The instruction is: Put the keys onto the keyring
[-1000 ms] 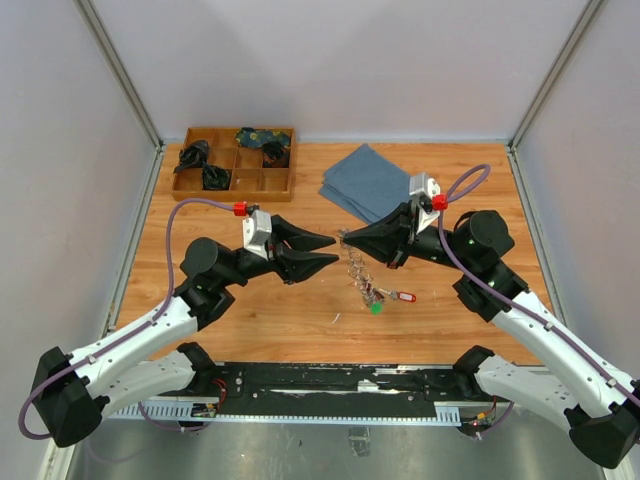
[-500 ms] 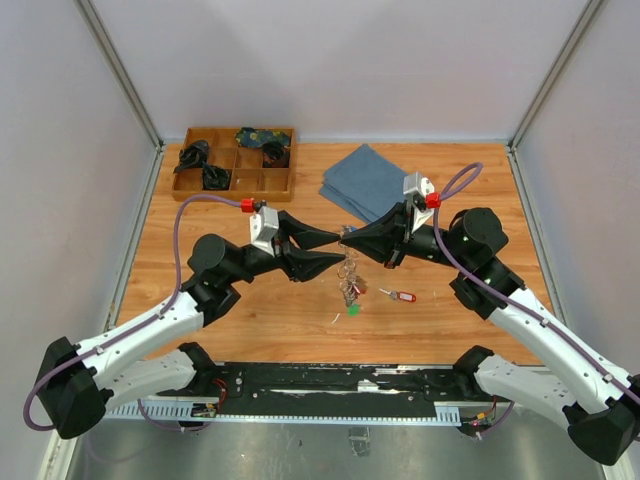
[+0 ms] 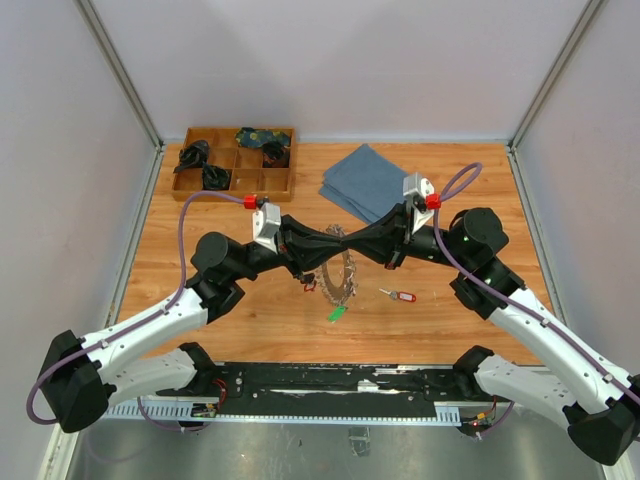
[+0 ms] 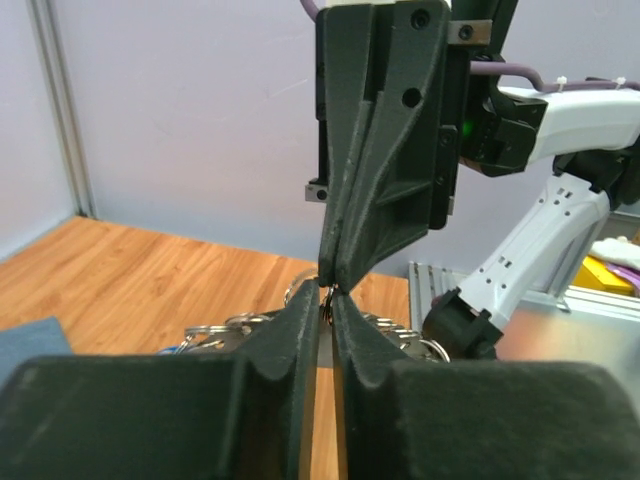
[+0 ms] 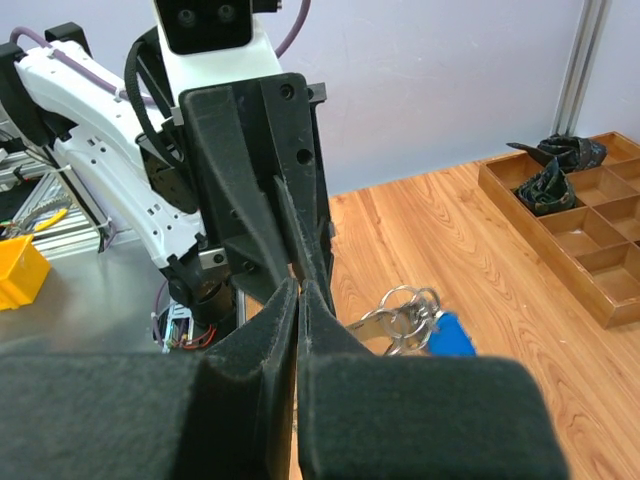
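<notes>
The keyring (image 3: 342, 276) hangs as a spiky silver wreath of keys between my two grippers, above the table's middle. A red tag (image 3: 310, 285) and a green tag (image 3: 337, 313) dangle from it. My left gripper (image 3: 331, 238) and right gripper (image 3: 352, 241) meet tip to tip, both shut on the ring's top. The left wrist view shows my left gripper (image 4: 327, 298) pinching the thin ring wire, with rings (image 4: 225, 328) behind it. The right wrist view shows my right gripper (image 5: 298, 292) shut, with a blue-tagged key (image 5: 446, 335) beside it. A loose red-tagged key (image 3: 400, 295) lies on the table.
A wooden compartment tray (image 3: 230, 192) holding dark bundles stands at the back left, also in the right wrist view (image 5: 600, 300). A folded blue cloth (image 3: 368, 180) lies at the back centre. Grey walls enclose the table on three sides.
My left gripper moved right and shut on the ring opposite the right gripper. The key bunch, already in the air, swung left; the red-tagged key stayed on the table.
</notes>
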`<state>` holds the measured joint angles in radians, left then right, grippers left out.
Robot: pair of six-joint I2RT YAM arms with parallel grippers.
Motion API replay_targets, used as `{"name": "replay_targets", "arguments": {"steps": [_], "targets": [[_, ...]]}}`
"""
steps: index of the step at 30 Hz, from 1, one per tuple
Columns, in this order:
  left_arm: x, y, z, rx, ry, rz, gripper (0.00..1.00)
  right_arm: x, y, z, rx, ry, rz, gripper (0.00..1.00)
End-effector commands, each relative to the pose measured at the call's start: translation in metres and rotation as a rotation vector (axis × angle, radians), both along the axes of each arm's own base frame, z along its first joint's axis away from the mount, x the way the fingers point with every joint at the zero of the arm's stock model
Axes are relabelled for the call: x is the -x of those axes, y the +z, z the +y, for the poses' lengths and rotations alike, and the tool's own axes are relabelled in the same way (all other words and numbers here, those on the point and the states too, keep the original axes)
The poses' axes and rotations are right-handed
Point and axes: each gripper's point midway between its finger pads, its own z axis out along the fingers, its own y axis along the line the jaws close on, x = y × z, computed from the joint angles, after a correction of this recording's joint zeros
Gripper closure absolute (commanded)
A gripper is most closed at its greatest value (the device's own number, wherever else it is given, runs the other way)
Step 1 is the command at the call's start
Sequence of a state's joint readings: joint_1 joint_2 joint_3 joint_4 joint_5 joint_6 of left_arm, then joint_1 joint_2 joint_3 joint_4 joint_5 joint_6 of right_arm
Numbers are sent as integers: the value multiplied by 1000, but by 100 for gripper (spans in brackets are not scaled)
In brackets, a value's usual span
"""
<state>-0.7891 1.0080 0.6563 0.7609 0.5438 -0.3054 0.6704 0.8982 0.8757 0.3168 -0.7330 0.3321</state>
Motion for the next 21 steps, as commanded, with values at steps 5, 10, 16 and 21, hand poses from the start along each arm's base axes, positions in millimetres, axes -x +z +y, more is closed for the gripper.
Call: {"name": "replay_targets", "arguments": {"steps": [5, 10, 16, 21], "targets": [[3, 20, -2, 38, -10, -37, 100, 11, 25, -4, -45, 28, -100, 100], [-1, 10, -2, -15, 12, -30, 99, 12, 24, -12, -2, -7, -147, 94], [1, 3, 3, -79, 32, -52, 100, 10, 7, -30, 138, -87, -228, 70], [12, 0, 6, -102, -2, -80, 100, 8, -6, -44, 197, -148, -258, 65]]}}
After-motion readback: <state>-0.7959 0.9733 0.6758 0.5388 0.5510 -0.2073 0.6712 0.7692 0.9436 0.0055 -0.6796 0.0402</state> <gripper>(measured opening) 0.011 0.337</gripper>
